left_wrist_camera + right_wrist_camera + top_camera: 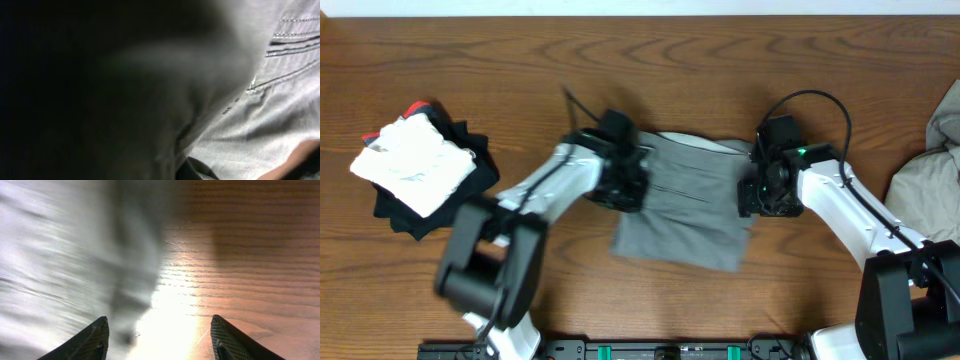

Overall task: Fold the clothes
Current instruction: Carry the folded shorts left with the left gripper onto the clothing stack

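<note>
— Where are the grey shorts (685, 205) lying?
— Flat on the table (650, 60), stretching sideways between both arms. The left gripper (623, 183) is clamping, apparently on their left edge, though its view is blurry. The right gripper (157, 340) is hovering agape over the right edge.

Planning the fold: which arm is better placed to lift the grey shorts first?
Left, likely. The left gripper is shut on an edge of the grey shorts; the right gripper hangs open, partly over bare table.

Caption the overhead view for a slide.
Left gripper shut on one edge of grey shorts, right gripper open at the other; folded pile left, beige garment right.
</note>
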{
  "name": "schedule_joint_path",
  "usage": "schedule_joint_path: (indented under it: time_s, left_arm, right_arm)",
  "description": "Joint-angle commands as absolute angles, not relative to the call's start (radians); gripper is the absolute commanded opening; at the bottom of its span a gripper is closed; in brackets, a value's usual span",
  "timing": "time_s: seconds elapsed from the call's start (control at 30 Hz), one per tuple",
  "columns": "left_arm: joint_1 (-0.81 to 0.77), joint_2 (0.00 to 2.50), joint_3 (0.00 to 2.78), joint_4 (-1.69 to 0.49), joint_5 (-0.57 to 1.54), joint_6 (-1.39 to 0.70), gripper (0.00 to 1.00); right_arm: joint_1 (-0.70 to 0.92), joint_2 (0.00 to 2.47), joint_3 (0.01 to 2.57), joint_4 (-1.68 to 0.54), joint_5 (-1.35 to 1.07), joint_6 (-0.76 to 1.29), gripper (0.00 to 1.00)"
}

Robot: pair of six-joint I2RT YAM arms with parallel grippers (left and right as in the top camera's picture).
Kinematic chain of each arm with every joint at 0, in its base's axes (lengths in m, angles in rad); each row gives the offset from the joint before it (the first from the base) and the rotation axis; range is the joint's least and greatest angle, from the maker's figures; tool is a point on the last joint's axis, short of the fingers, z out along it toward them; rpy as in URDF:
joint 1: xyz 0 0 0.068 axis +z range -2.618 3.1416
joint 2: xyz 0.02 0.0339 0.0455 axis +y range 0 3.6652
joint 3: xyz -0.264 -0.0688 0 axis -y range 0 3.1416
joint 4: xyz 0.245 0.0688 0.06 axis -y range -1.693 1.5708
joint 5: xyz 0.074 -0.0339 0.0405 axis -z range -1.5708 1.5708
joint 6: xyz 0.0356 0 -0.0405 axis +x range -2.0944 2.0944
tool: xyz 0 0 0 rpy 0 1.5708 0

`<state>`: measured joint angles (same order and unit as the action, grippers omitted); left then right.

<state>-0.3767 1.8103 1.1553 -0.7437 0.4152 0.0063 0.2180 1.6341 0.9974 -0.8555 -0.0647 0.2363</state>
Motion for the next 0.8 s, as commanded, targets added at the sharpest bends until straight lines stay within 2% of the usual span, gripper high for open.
schedule_joint_path:
  time_s: [0.0,0.13,0.3,0.77]
  left_arm:
    - [-0.278,1.704,1.228,-0.836,0.089,0.086,0.06]
    - [-0.157,1.630,1.298,-0.906,-0.065,0.108,0.06]
    - [-0.019,1.562,1.381,-0.892,-0.147,0.108,0.06]
    - [0.259,1.549,1.411,-0.798,-0.177,0.138,0.06]
  right_arm:
    - [0.184,1.621,0.993,-0.873,-0.060,0.226,0.63]
    - [0.182,1.621,0.993,-0.885,-0.060,0.226,0.63]
    - [0.183,1.621,0.993,-0.894,-0.060,0.226,0.63]
    - [0.183,1.621,0.993,-0.917,-0.060,0.219,0.64]
